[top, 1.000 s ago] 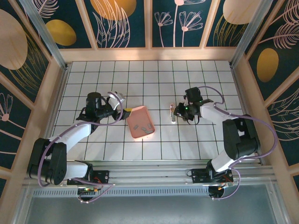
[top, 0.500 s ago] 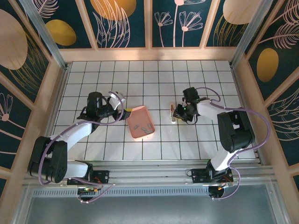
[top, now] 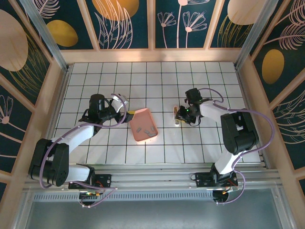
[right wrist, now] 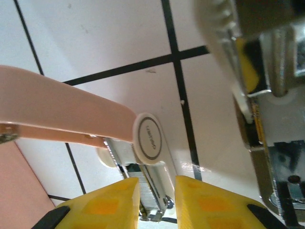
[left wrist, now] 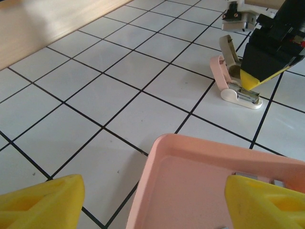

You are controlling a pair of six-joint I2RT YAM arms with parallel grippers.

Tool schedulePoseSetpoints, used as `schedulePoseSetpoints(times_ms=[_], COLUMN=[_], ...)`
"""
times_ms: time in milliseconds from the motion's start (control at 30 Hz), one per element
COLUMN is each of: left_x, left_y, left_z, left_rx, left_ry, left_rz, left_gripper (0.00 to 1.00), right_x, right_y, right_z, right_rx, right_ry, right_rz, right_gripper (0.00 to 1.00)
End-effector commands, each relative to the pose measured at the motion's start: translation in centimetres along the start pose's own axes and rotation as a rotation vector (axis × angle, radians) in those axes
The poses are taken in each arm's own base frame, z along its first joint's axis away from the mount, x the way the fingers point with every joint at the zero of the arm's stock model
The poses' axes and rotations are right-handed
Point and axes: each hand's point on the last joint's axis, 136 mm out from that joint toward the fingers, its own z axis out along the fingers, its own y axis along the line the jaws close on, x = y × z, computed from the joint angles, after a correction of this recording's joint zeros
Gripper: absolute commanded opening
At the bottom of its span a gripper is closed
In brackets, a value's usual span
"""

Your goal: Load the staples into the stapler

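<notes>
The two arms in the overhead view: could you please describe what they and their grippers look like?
Both the left arm and right arm have white links, black joint housings and a lilac cable looping alongside. The left gripper and right gripper have bright yellow fingers.

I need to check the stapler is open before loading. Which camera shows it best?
Left wrist: the whole stapler shows, its pink lid hinged up off the white base. Right wrist gives a cropped close-up of its hinge and metal rail between the fingers of the right gripper. Top external shows the stapler as a tiny shape.
</notes>
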Motion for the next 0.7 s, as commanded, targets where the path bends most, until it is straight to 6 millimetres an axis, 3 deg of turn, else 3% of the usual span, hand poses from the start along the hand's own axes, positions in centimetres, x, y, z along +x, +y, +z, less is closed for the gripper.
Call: schedulePoseSetpoints(times_ms=[0, 367, 667], left_x=[-0.2, 0.3, 0.5], left_y=[0.2, 0.2, 0.3], left_z=[0.3, 0.5, 0.5], left_rx=[0.001, 0.006, 0.002], left_ry=[0.011, 0.025, 0.031], left_rz=[0.015, 0.012, 0.017], left_gripper=[0.77, 0.77, 0.76], right_x=[-0.8, 0.1, 0.8], right_y=[0.6, -0.3, -1.4], right_z=[-0.7, 0.5, 1.8], right_rx=[0.013, 0.051, 0.091], right_ry=[-0.025, 0.007, 0.040], right_rz=[-0.030, -0.048, -0.060], right_gripper=[0.27, 0.26, 0.18])
